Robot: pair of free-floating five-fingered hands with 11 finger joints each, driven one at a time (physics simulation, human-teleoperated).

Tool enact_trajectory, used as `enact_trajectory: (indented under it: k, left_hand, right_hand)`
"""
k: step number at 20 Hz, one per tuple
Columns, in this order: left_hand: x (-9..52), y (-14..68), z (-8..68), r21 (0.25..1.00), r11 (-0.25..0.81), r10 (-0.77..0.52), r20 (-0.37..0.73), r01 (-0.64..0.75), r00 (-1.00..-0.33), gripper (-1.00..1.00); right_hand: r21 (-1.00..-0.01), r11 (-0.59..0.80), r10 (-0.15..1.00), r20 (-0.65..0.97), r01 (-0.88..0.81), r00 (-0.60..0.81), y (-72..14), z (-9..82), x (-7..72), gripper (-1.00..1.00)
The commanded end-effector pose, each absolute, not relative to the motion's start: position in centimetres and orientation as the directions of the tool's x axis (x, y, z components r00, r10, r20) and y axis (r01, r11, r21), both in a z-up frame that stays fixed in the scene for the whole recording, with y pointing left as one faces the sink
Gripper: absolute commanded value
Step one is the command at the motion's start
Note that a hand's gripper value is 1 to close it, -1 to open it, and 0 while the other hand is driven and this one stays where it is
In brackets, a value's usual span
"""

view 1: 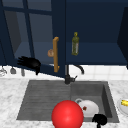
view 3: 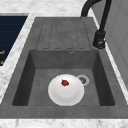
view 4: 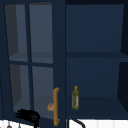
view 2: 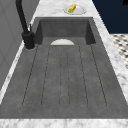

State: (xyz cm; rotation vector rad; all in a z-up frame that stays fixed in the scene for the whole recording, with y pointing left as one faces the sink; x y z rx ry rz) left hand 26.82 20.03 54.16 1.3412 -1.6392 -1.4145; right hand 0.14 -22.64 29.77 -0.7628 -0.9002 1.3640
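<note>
Two black hands float in the front view; the left hand (view 1: 29, 63) is at the middle left of the frame, in front of the lower edge of the dark blue glass-paned cabinet door (view 1: 32, 35), its fingers spread out straight toward the left and holding nothing; it is near the long wooden door handle (view 1: 56, 54) but apart from it. The right hand (view 1: 100, 119) is at the lower right of the frame, over the front edge of the grey stone sink basin (view 1: 106, 93), just beside the round white plate (view 1: 89, 108); I cannot tell if its fingers are curled or straight. In the right side view the plate lies at the lower middle, on the basin floor, with a small red strawberry (view 3: 65, 82) on it; a large red ball (view 1: 67, 115) is at the bottom centre of the front view. On the open cabinet shelf, upper middle, stands a green glass bottle (view 1: 75, 43); the black curved tap (view 1: 67, 75) rises behind the sink.
</note>
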Motion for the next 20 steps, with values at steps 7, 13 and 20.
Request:
enact_trajectory:
  k: [7, 13, 20]
  left_hand:
    - [27.9, 12.8, 53.7, 0.945, -0.082, -0.945, -0.175, -0.318, -0.276, -1.00]
    - [29.4, 8.7, 53.4, 0.938, -0.096, -0.961, -0.175, -0.332, -0.217, -1.00]
    - [33.7, 6.5, 51.0, 0.933, -0.165, -0.967, -0.217, -0.319, -0.134, -1.00]
  right_hand:
    - [-0.876, 0.076, 0.996, 0.092, -0.476, -0.010, -22.6, 29.8, 0.1, 0.00]
    - [-0.876, 0.076, 0.996, 0.092, -0.476, -0.010, -22.6, 29.8, 0.1, 0.00]
    - [-0.876, 0.076, 0.996, 0.092, -0.476, -0.010, -22.6, 29.8, 0.1, 0.00]
